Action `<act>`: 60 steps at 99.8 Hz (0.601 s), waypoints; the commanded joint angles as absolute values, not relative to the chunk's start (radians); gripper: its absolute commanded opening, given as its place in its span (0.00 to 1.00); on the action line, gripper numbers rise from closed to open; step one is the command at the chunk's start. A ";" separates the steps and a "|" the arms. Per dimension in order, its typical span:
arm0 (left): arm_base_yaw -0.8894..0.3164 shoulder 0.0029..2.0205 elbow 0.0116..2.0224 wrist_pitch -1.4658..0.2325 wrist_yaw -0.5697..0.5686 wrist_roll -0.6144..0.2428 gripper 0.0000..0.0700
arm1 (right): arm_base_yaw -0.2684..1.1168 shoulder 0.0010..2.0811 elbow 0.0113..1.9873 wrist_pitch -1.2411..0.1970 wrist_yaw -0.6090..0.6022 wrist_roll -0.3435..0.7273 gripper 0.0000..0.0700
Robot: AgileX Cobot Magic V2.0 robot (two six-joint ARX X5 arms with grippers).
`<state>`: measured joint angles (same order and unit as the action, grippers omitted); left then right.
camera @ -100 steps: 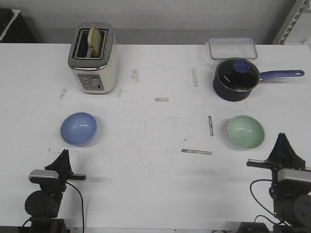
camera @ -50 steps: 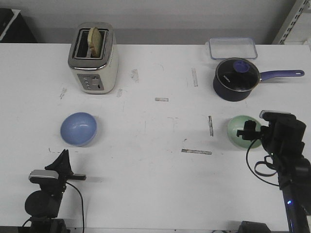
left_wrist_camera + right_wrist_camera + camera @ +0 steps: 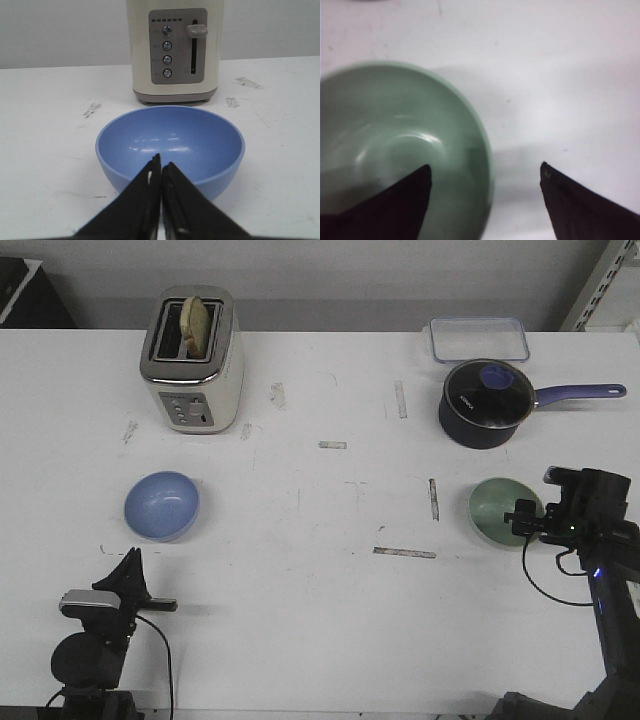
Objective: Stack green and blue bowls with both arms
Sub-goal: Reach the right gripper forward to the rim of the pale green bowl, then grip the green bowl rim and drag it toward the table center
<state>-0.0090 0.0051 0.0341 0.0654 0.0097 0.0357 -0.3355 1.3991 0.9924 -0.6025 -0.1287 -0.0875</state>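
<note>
Right hand, fingers spread, straddles the green bowl's rim at frame right; left hand, pressed together, faces the blue bowl.

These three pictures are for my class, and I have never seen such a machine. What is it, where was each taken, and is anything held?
It is a robot with two thin black arms at a white table. One picture looks forward over the table; the other two come from cameras on each wrist. On the table are a blue bowl, a green bowl, a toaster, a saucepan and a clear box. The left gripper rests shut before the blue bowl. The right gripper is open, its jaws either side of the green bowl's rim. Nothing is held yet.
</note>
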 commanded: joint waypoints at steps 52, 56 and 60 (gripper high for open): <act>-0.010 0.003 0.013 0.076 0.014 0.033 0.00 | -0.337 1.436 1.038 -0.529 -0.140 -0.080 0.00; -0.010 0.003 0.013 0.076 0.014 0.033 0.00 | -0.328 1.430 1.055 -0.535 -0.154 -0.075 0.00; -0.010 0.003 0.013 0.076 0.014 0.033 0.00 | -0.317 1.420 1.076 -0.547 -0.173 -0.075 0.00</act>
<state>-0.0090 0.0051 0.0341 0.0654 0.0101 0.0357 -0.3279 1.4361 1.0264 -0.5461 -0.1493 -0.0887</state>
